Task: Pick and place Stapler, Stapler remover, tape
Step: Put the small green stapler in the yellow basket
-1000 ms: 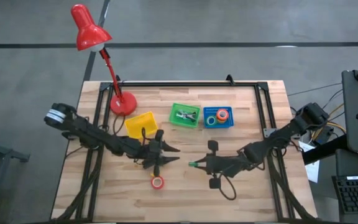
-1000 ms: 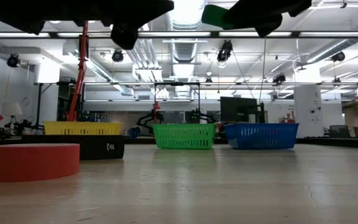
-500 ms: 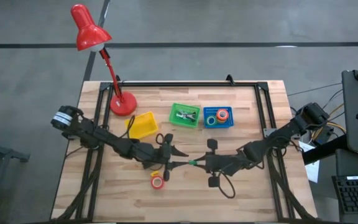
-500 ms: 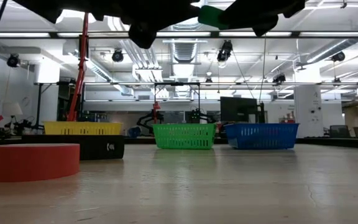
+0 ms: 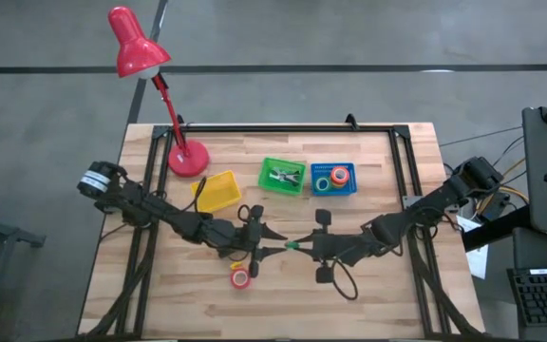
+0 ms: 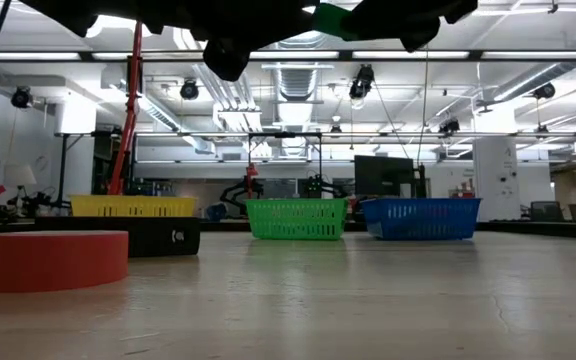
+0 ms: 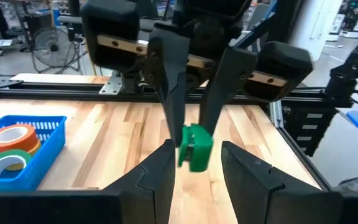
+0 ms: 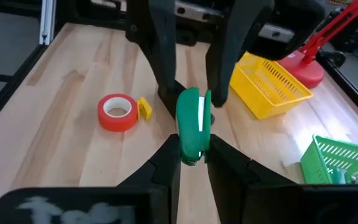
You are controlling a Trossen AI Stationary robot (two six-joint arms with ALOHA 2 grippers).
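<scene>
Grey floor (image 5: pixel 349 28); red desk lamp (image 5: pixel 139 47); ceiling lights (image 6: pixel 298 20).

Left end effector (image 5: pixel 275 243) spread, apparently meeting pinched right end effector (image 5: pixel 297 247).

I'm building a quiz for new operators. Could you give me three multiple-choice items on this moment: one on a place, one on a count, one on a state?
1. Where is the red tape roll?
A. in the blue basket
B. on the bare table, near the two grippers
C. in the yellow basket

2. How many baskets stand on the table?
A. two
B. three
C. four

3. What is the right gripper doing?
A. its jaws are shut on a small green piece
B. it is open and empty
C. it rests flat on the table

Key: 1 B, the roll lies on the wood outside every basket. 2 B, a yellow basket, a green basket and a blue basket show. 3 A, the piece sits pinched in mid-air, with the left gripper open around it.
</scene>
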